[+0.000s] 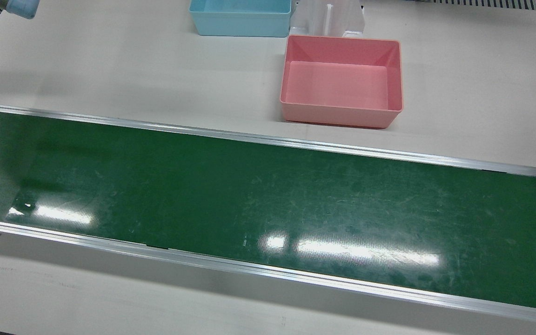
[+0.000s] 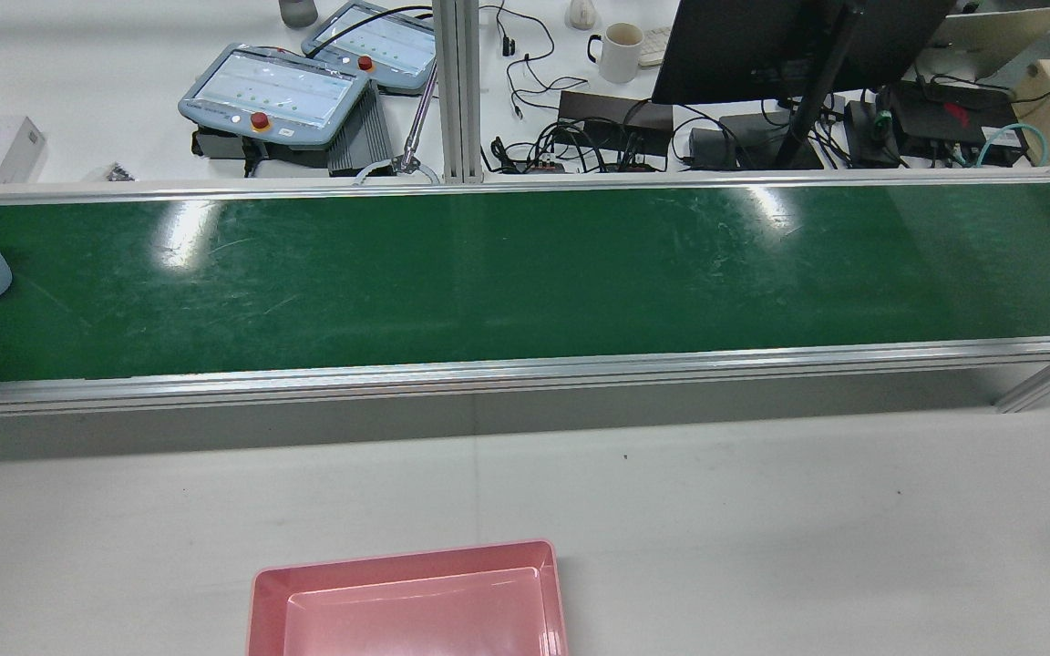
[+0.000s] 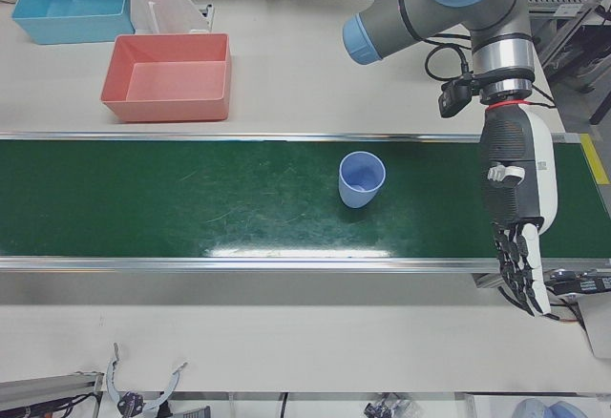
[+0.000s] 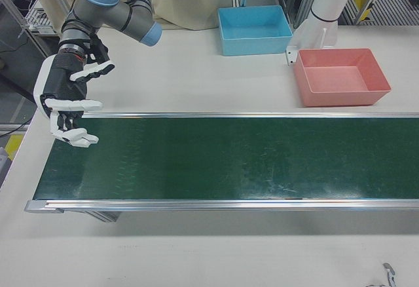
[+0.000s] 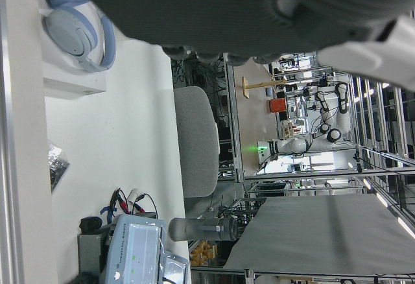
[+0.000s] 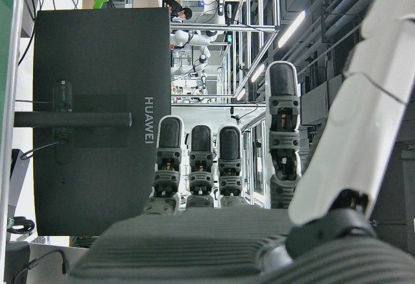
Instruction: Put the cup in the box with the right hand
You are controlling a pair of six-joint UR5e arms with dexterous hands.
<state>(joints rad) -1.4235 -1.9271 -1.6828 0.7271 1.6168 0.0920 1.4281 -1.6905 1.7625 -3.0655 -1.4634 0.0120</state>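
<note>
I see the cup point(image 3: 362, 178) standing upright on the green belt point(image 3: 191, 198), mouth up, on the half in front of my left arm; in the rear view only its side shows at the far left edge of the frame. The pink box point(image 3: 172, 76) sits on the white counter point(image 3: 305, 74) just behind the belt, with nothing in it, and a blue box point(image 3: 69, 3) stands farther back beside the white pedestal point(image 4: 325, 8).

My right hand point(image 4: 69, 107) hangs over the opposite end of the belt, well apart from the cup, with its fingers point(image 6: 201, 161) partly curled but spread and nothing in its grasp. My left hand point(image 3: 518, 218) hangs at the belt's other end, fingers pointing down past the near rail, loosely extended and holding nothing.

Through the right hand's camera I see a dark monitor point(image 6: 97, 115) beyond the fingers.
</note>
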